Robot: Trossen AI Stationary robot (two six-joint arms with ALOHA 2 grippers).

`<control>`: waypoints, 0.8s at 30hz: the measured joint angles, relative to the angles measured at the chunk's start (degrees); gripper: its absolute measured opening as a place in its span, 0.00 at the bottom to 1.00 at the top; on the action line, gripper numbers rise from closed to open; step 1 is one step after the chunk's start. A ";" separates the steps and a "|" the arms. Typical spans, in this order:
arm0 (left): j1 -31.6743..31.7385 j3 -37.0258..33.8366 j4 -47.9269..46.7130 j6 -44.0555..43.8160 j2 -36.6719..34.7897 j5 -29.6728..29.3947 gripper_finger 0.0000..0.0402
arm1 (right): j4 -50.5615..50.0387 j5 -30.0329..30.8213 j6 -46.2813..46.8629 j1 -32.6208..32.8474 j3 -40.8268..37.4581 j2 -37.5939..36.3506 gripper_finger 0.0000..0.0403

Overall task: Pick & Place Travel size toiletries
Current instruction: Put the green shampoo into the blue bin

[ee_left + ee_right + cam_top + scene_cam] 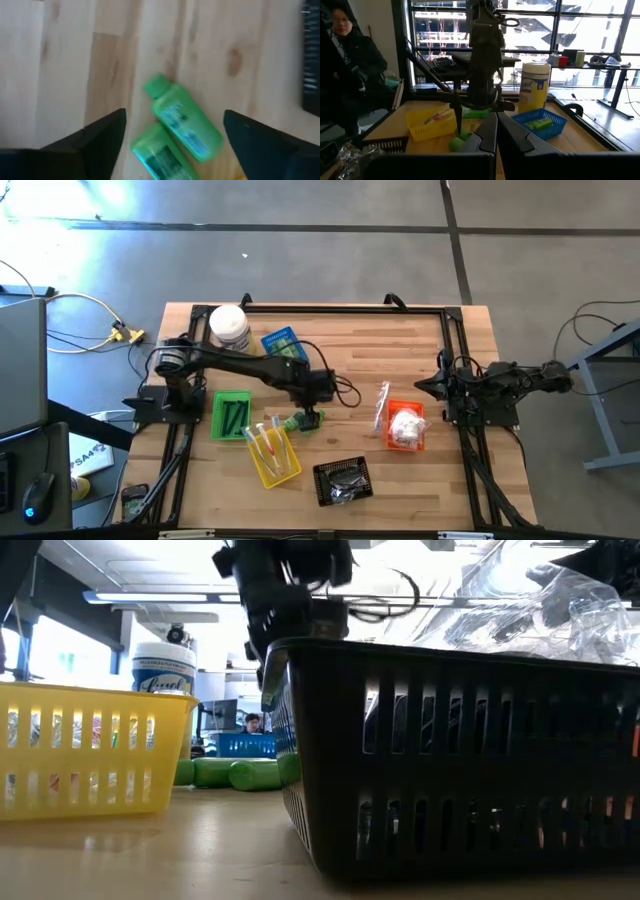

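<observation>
Wooden desk [340, 370] with black frame rails, both arms on it. Left arm reaches from the left edge to mid-desk; right arm sits folded at the right edge.

Baskets, all on the desk: black basket [343, 480] near front, clear wrappers inside; yellow basket [272, 452] left of it, thin wrapped sticks inside; green basket [232, 415] further left, dark razors inside; orange basket [405, 426] on the right, white puffy packets inside; blue basket [283, 344] toward the back with green items. Big white jar [229, 327] with yellow label stands at the back left, beside the blue basket.

Left pincer [311, 417] hangs over mid-desk, fingers spread wide apart, holding nothing. Directly under it, two small green bottles [175, 132] lie flat on the bare desk, touching each other, between the yellow basket and orange basket, not in any basket. In the left wrist view both bottles sit in the gap between the two fingers, clear of both. Low view shows the same bottles lying down behind the yellow basket.

Right pincer [496, 131] at the right edge, fingers pressed together, empty, pointing across the desk.

Person in dark clothes [347, 65] beyond the desk.
</observation>
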 joint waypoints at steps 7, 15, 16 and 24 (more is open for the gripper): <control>0.00 0.07 -0.03 -0.63 3.88 0.24 0.88 | -1.85 -0.04 0.00 0.00 0.02 0.04 0.01; -0.33 0.11 2.05 -1.22 6.81 2.62 0.88 | -2.86 0.03 0.55 0.00 0.02 0.04 0.01; -0.42 0.00 1.31 -1.25 6.94 3.05 0.88 | -2.71 0.08 0.57 0.00 0.02 0.04 0.01; -1.91 0.14 3.17 -1.77 9.64 2.39 0.88 | -2.87 0.39 1.97 0.02 0.02 0.04 0.01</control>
